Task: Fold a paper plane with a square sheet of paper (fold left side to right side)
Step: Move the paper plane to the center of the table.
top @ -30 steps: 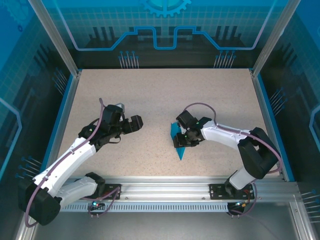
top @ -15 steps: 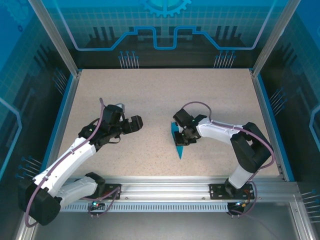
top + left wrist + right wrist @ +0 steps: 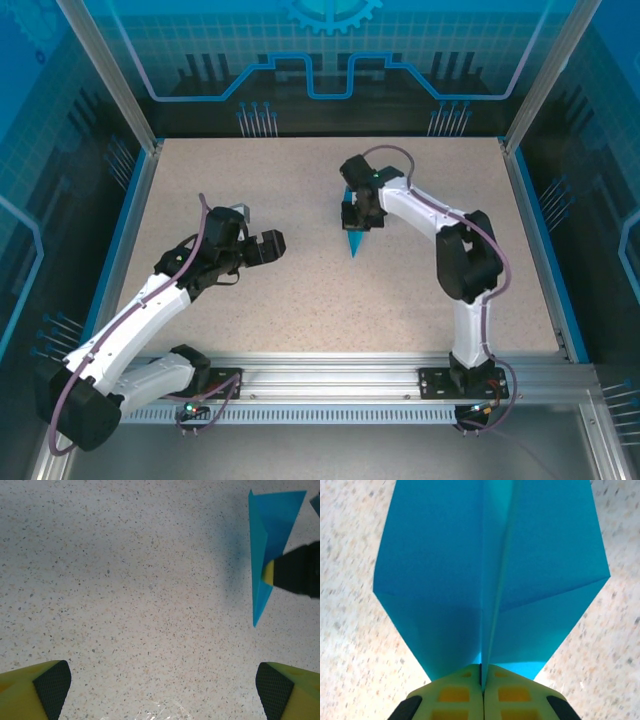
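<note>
Paper plane (image 3: 490,580); teal, creased, sharp-tipped

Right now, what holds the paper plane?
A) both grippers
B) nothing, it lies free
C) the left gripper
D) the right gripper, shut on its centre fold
D: the right wrist view shows the right gripper closed on the paper plane at its centre fold; the left gripper stands open, apart from it.

The top camera is looking down over the table (image 3: 300,190), both wrist cameras facing it closely, all sharing the plane (image 3: 352,243).
</note>
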